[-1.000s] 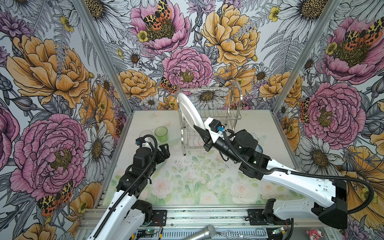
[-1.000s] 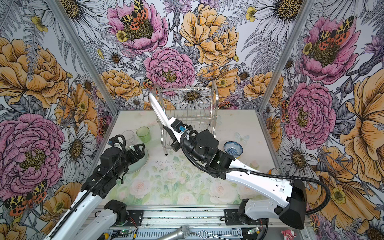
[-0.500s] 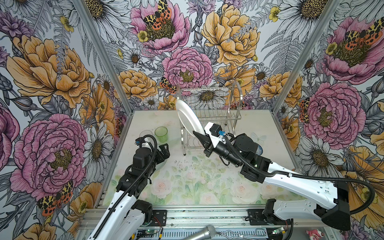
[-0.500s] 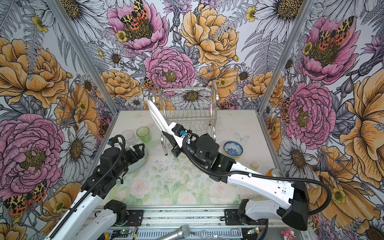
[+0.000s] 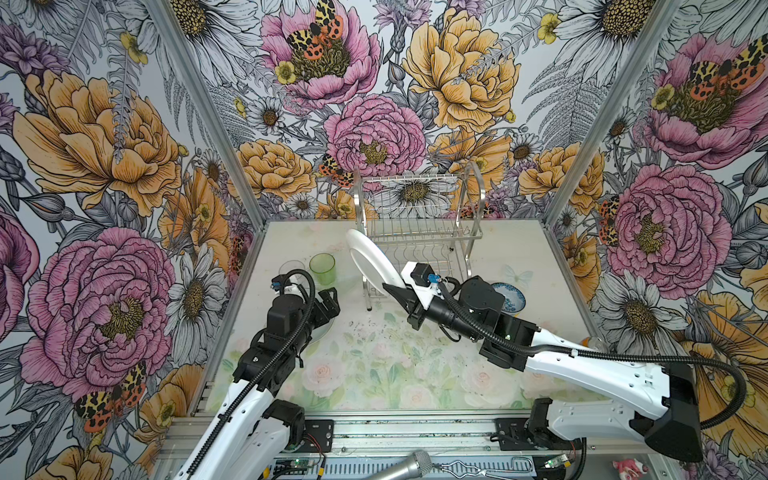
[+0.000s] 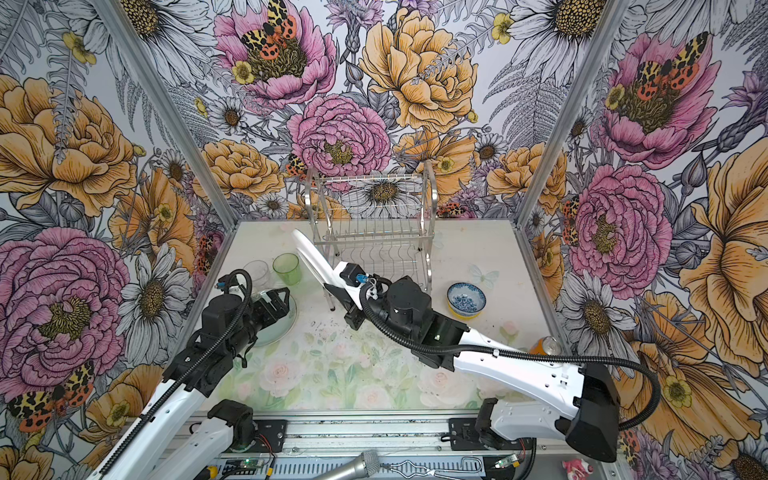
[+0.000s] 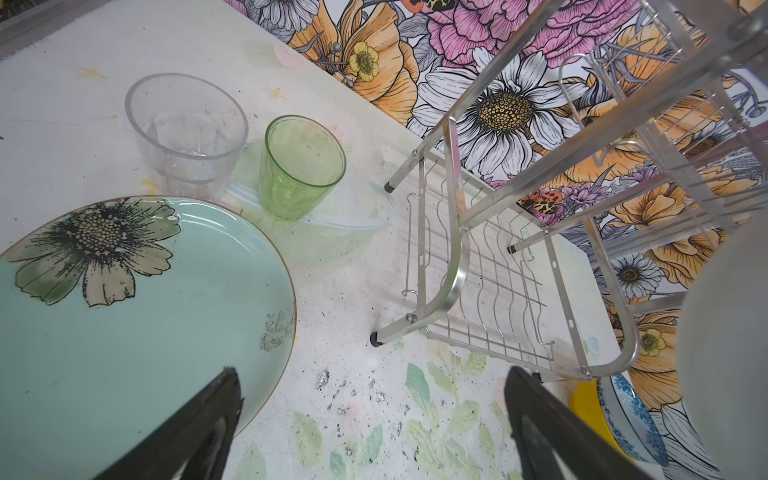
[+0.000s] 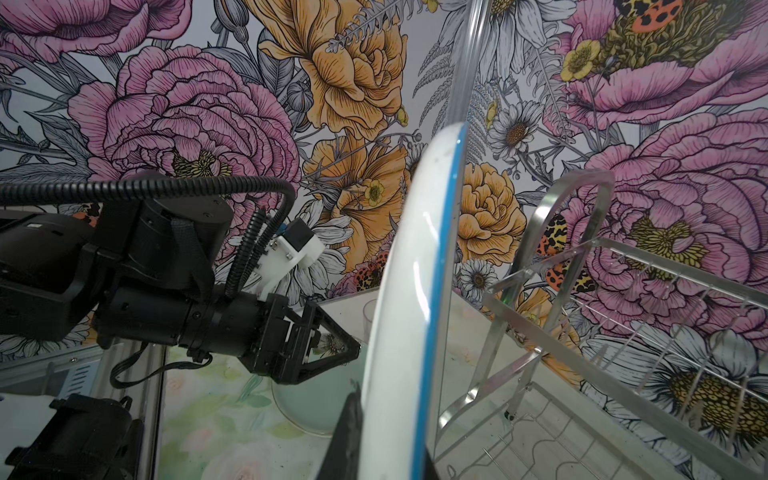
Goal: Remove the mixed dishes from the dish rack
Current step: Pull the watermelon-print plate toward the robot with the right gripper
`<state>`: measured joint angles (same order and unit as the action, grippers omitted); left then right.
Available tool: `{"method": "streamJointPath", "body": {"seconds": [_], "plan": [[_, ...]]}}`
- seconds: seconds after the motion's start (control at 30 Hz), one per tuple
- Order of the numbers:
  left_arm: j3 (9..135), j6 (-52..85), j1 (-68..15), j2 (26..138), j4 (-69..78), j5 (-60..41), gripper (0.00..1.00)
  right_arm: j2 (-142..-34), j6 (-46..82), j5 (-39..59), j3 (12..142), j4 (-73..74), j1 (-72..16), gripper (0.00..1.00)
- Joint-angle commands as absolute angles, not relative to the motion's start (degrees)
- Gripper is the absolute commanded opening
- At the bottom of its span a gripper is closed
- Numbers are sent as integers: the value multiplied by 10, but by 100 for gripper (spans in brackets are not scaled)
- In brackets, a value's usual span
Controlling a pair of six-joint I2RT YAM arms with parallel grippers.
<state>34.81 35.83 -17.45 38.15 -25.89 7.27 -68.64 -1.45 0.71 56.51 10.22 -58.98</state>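
Dishes are standing far left: one clear glass [image 5: 293,270], one green translucent tumbler [image 5: 323,268], with one glossy pale green flower-printed plate [image 7: 145,332] nearer. Left gripper [image 7: 372,374] is hovering over its edge, spread wide. Right gripper [image 5: 395,289] is clamping one white blue-rimmed plate [image 5: 370,257] on edge, beside the steel wire dish rack [image 5: 419,232]. One blue-and-white bowl [image 6: 466,300] is nesting in one yellow bowl [image 7: 584,405], right.

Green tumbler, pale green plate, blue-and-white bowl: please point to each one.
green tumbler [image 5: 323,275], in a top view, side wall.
pale green plate [image 7: 166,332], left wrist view, bare centre.
blue-and-white bowl [image 6: 466,300], in a top view, inner bottom.
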Motion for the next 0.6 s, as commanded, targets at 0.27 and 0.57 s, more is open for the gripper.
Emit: {"method": "streamJointPath", "body": {"seconds": [0.27,0.57], "plan": [[359,404,-164,366,-284,78,99,-682,-14,-58,537,160,-594,0],[364,453,-163,370,-278,19,99,-706,-99,-147,527,147,-631,0]]}}
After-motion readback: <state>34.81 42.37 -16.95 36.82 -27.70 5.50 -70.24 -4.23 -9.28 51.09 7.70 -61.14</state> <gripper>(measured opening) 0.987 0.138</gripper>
